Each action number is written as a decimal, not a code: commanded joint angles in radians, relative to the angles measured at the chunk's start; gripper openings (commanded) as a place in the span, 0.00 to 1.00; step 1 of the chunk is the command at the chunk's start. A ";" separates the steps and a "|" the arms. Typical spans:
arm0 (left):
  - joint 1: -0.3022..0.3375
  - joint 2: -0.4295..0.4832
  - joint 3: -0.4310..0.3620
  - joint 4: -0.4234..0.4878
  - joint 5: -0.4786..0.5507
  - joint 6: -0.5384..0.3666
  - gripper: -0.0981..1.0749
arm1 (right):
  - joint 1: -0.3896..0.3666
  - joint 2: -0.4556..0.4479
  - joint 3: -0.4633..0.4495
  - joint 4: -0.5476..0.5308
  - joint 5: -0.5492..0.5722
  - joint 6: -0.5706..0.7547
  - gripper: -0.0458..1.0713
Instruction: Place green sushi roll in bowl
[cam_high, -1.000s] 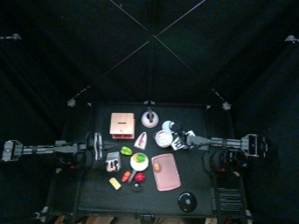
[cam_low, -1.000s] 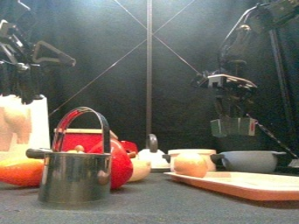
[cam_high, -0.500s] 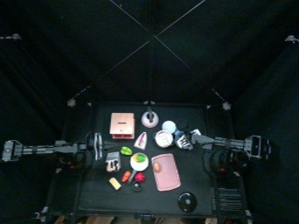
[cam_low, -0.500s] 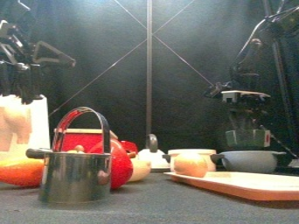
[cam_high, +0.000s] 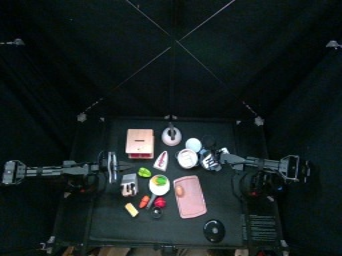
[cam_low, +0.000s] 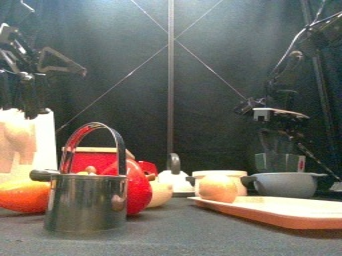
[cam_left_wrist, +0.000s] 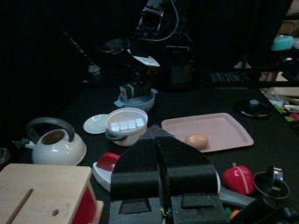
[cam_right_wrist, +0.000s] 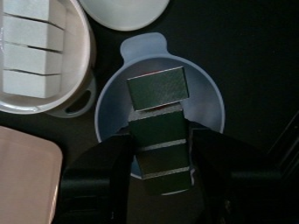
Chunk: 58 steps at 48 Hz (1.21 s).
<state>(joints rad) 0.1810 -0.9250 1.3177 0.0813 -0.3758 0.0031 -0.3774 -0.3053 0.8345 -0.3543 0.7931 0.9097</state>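
The light-blue bowl (cam_right_wrist: 140, 54) lies right under my right gripper (cam_right_wrist: 159, 115), which is shut on the green sushi roll (cam_right_wrist: 158, 88) and holds it over the bowl's inside. In the front view the right gripper (cam_low: 278, 160) hangs just above the bowl (cam_low: 285, 183). In the top view the right gripper (cam_high: 211, 157) is right of the table's middle. My left gripper (cam_left_wrist: 163, 164) is shut and empty, resting at the table's left side (cam_high: 120, 171).
A white bowl (cam_right_wrist: 41, 54) with white pieces and a white plate (cam_right_wrist: 122, 12) lie beside the blue bowl. A pink tray (cam_left_wrist: 211, 131) holds an orange piece. A metal kettle (cam_low: 88, 195), red and orange toy foods and a pink box (cam_high: 138, 143) stand on the left.
My right gripper has come down with the sushi roll, closer to the light-blue bowl. The left arm has not moved.
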 joint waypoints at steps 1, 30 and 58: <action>0.005 0.006 -0.012 0.000 -0.003 0.002 0.07 | -0.006 -0.008 -0.006 -0.002 -0.006 0.000 0.72; 0.005 0.006 -0.012 0.000 -0.003 0.002 0.07 | -0.006 0.014 -0.006 -0.002 -0.009 0.000 0.83; 0.005 0.005 -0.012 -0.009 0.002 -0.003 0.07 | 0.005 0.000 -0.009 -0.006 -0.161 -0.002 0.83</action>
<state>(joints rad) 0.1810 -0.9250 1.3177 0.0782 -0.3743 0.0015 -0.3743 -0.2792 0.8422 -0.3574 0.6918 0.9097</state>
